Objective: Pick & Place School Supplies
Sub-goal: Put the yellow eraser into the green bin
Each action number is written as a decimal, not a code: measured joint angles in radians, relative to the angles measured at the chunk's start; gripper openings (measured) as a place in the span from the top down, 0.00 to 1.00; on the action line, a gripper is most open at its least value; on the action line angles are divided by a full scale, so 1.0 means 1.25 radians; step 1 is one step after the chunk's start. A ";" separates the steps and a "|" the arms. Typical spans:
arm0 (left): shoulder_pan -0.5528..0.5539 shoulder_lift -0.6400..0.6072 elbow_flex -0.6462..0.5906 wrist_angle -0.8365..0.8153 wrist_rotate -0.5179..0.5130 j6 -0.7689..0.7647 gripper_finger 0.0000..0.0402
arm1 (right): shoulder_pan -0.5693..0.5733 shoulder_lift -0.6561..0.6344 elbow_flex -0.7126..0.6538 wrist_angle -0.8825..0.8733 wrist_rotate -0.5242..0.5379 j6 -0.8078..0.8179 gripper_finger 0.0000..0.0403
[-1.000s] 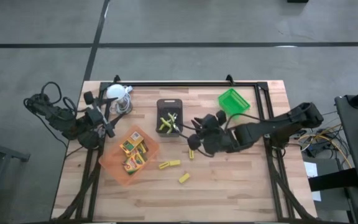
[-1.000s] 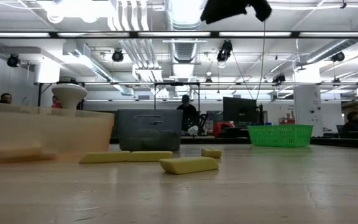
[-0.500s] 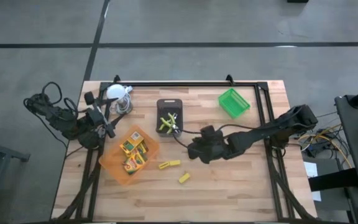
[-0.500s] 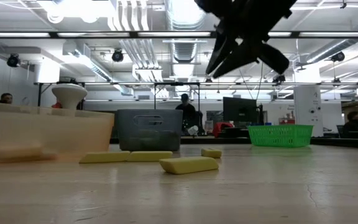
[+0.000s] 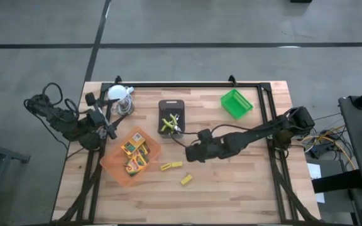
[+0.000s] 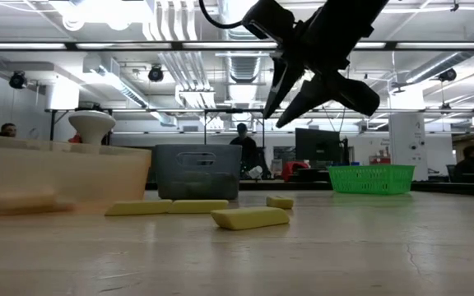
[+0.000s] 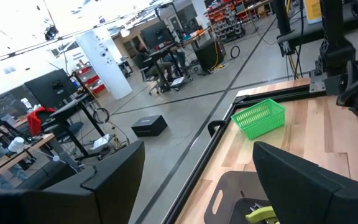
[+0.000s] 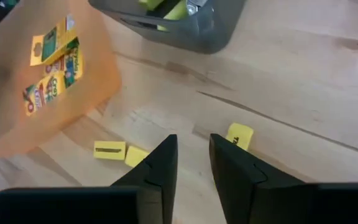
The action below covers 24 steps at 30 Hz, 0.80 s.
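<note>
My right gripper is open and hangs above the table's middle. A short yellow block lies flat on the wood just outside one of its fingers. Two yellow sticks lie end to end toward the orange tray, and another yellow block lies nearer the near edge. Yellow-green crayon boxes lie in the orange tray. Lime-handled scissors stick up from the black tray. My left gripper waits open at the table's left side.
A green basket stands toward the far right. A white-topped metal object stands at the far left corner. A black frame runs along the far edge and down both sides. Bare wood lies along the near edge.
My right gripper has moved toward the table's near edge and come down, from beside the black tray to just over the yellow block in the middle. The sticks, blocks and trays have stayed where they were.
</note>
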 joint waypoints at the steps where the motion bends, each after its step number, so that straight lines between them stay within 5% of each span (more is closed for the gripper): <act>1: 0.000 0.000 0.000 0.000 0.000 0.000 0.24 | 0.000 0.000 -0.001 0.000 0.000 0.001 0.76; 9: 0.000 0.000 0.000 0.001 0.000 0.000 0.24 | -0.002 0.033 -0.011 0.002 -0.048 0.009 0.67; 24: 0.000 0.003 0.000 0.000 0.000 0.000 0.24 | -0.002 0.128 0.077 -0.044 -0.091 -0.026 0.69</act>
